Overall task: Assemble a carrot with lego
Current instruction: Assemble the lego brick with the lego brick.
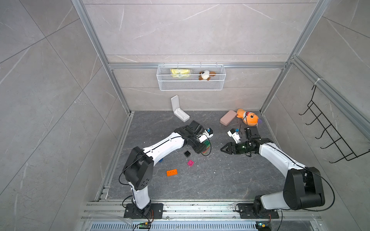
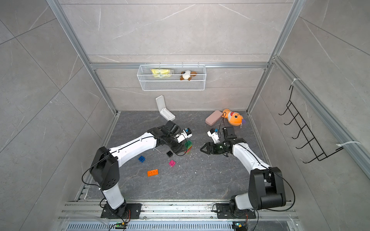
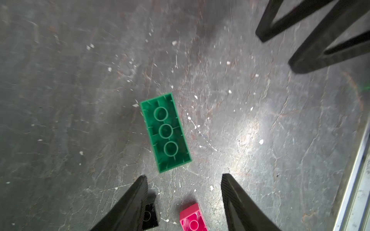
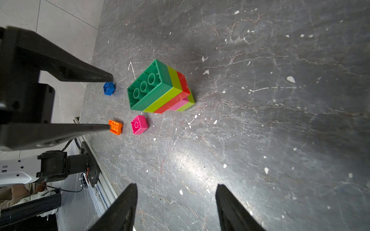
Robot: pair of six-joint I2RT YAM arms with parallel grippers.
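Your carrot looks about half built. From the left, on the dark grey marbled tabletop (image 2: 200,184), four studded plastic lego pieces lie loose and apart: a small blue square brick (image 2: 141,159), an orange oblong brick (image 2: 152,172), a black square brick (image 2: 169,153) and a pink square brick (image 2: 172,163). Next, the left gripper (image 3: 184,178) hangs with jaws parted, grasping nothing. Just beyond it rests the carrot (image 4: 160,88), five joined layers running dark green, lime, red, pink and a lime tip. Its hollow green underside shows, and neither arm touches it. The right gripper (image 4: 176,187), near it, is also spread and empty. The wide-end bricks likely remain to be added.

As for containers, a white hinged plastic case (image 1: 180,115) stands open, its contents unclear. A white wire basket (image 1: 191,85) on the back wall holds a yellow packet (image 1: 180,73) and a brown-and-white plush toy (image 1: 206,75). A pink rounded case (image 1: 228,118) lies shut.
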